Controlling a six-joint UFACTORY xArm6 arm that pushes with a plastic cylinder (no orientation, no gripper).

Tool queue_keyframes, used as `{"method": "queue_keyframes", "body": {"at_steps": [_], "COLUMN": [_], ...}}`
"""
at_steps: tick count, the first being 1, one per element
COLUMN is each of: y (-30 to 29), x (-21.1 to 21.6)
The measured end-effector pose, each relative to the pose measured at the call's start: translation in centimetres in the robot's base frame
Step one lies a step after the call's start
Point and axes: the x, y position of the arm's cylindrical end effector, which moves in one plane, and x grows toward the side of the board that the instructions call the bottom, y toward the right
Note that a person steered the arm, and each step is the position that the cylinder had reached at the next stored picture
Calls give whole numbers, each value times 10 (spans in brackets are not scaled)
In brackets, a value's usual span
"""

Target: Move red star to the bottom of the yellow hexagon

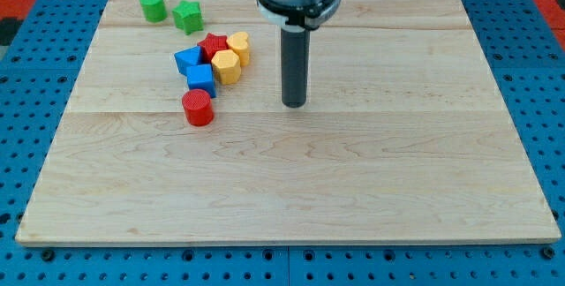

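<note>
The red star point(213, 45) lies in a tight cluster at the view's upper left, touching the yellow hexagon point(227, 67) just below and to its right. A second yellow block point(238, 46) sits right of the star. My tip point(294, 104) rests on the board to the right of the cluster, about a block's width or more from the yellow hexagon, touching no block.
A blue block point(188, 59) and a blue cube point(201, 79) sit left of and below the star. A red cylinder point(198, 108) stands below them. A green cylinder point(153, 6) and a green star-like block point(187, 16) lie near the top left edge.
</note>
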Motion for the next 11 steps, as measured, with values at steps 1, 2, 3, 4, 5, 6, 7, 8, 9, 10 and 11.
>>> {"method": "queue_keyframes", "body": {"at_steps": [1, 2, 3, 4, 5, 6, 7, 8, 9, 10, 11], "y": [-17, -87, -142, -172, -160, -120, -84, -63, -39, -53, -46], "x": [40, 55, 47, 36, 22, 17, 17, 15, 7, -21, -21]}}
